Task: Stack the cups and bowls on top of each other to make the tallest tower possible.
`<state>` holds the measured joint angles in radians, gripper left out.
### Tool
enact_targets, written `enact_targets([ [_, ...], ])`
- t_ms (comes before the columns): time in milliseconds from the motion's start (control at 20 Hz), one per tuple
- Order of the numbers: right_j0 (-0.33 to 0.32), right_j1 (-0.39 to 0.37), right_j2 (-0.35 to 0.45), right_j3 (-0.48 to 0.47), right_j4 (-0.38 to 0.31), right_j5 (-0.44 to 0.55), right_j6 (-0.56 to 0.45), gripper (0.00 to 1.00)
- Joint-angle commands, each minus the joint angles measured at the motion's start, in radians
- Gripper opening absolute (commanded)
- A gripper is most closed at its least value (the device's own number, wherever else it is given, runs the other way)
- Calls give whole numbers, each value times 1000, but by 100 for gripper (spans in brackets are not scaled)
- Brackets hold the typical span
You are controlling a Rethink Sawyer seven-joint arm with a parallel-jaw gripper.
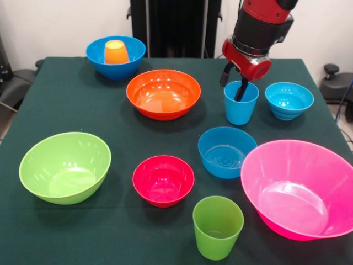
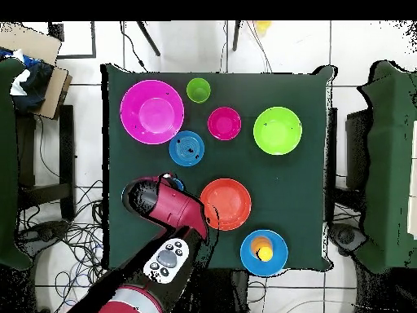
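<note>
Starting well left of the gripper [image 1: 235, 83]: a big blue bowl [image 1: 116, 57] has the orange cup [image 1: 116, 52] sitting upside down in it, and a lime green bowl [image 1: 65, 167] sits nearer the camera. Closer in are the orange bowl [image 1: 163, 93] and red bowl [image 1: 163, 180]. The gripper's spread fingers straddle the light blue cup's [image 1: 240, 103] rim, one inside, one outside. Just right sits the turquoise bowl [image 1: 289, 100]; a pink bowl [image 1: 300, 188] is on the counter [image 1: 55, 99] in front.
</note>
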<state>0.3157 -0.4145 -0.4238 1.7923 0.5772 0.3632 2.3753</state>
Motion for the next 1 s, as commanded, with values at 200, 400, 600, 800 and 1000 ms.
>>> enact_targets([
  [200,-25,1,93,36,-25,-39,127,100],
  [400,-26,-2,95,39,-22,-34,128,0],
  [600,-28,-2,96,35,-23,-28,126,0],
  [800,-28,-6,97,39,-22,-32,128,0],
  [1000,-24,-36,93,63,-31,-9,118,0],
])
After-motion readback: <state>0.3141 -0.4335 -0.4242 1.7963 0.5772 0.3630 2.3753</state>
